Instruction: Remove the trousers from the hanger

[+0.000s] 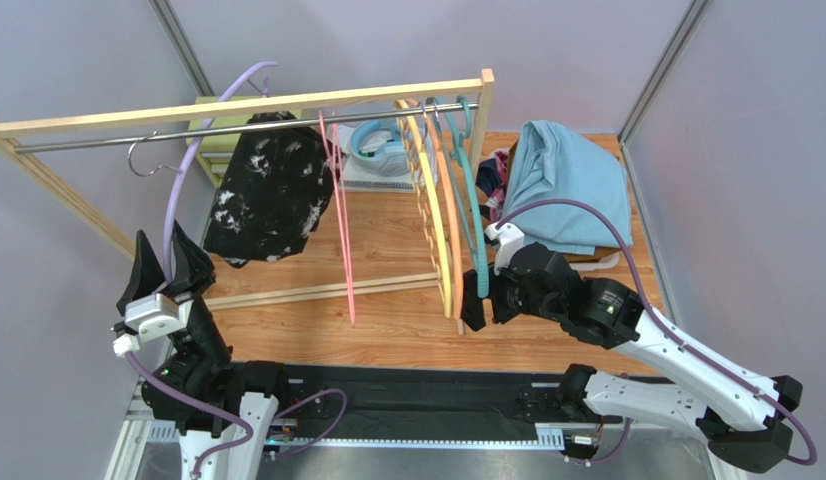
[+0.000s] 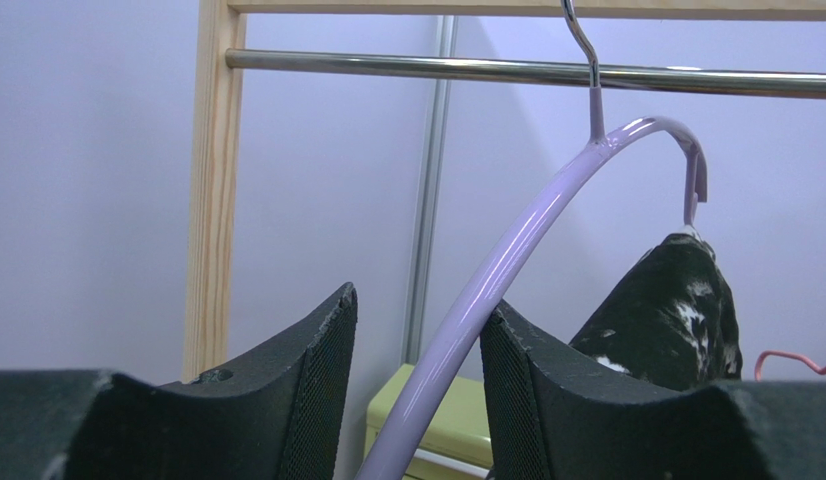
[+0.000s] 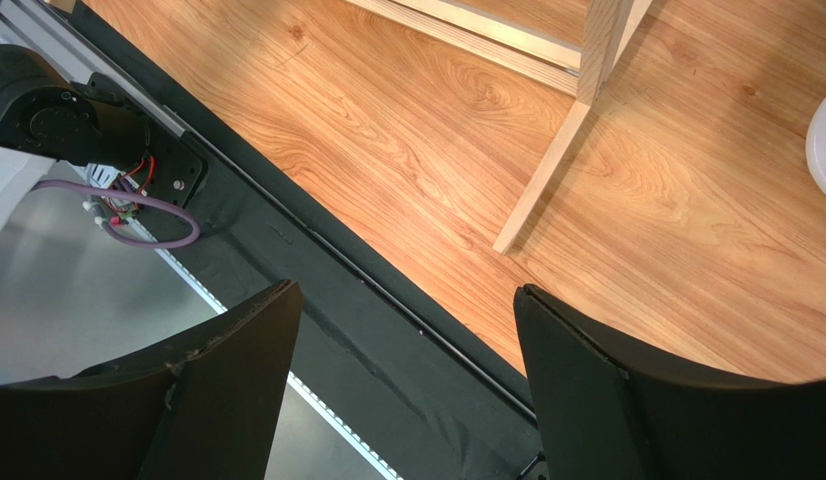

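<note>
My left gripper point(image 2: 417, 305) stands half-spread around the lilac hanger point(image 2: 524, 250), gripping it. The black speckled trousers point(image 2: 677, 310) hang beyond, their lower part hidden behind its right finger. My right gripper point(image 3: 405, 292) gapes wide, empty.

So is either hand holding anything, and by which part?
Yes. The left hand, fingers half open, grips the curved lilac hanger at its lower arm; the right hand is open and empty.
</note>
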Tool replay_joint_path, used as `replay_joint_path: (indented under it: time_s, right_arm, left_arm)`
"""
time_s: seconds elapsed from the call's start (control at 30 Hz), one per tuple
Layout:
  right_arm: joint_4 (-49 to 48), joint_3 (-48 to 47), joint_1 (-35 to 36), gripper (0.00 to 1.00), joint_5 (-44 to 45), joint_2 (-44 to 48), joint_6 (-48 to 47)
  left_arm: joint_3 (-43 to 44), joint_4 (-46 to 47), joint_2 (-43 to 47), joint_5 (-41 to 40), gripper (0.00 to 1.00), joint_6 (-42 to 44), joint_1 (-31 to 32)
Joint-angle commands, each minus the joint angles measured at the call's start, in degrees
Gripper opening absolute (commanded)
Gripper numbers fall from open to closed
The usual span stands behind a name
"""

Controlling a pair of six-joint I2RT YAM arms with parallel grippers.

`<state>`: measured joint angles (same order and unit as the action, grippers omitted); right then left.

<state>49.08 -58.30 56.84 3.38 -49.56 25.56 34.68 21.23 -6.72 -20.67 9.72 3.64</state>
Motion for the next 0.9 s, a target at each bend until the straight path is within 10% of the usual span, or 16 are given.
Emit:
replay_joint_path:
  time_s: [0.0, 0.4, 0.87]
  right_arm:
    - [-1.0, -3.1, 0.3, 0.83, 0.0, 0.7, -0.7]
    - [3.9, -4.8, 0.3, 0.85, 1.6, 8.4, -0.1]
    - [8.1, -0.5, 0.2, 0.91, 1.5, 12.0, 7.5]
  left_arm:
    - [4.9, 8.7, 4.7, 1.2, 0.00, -5.1, -0.1]
    - [27.8, -41.0, 8.7, 0.8, 0.00, -9.4, 0.0]
    - [45.0, -71.9, -0.8, 3.6, 0.00, -21.5, 1.6]
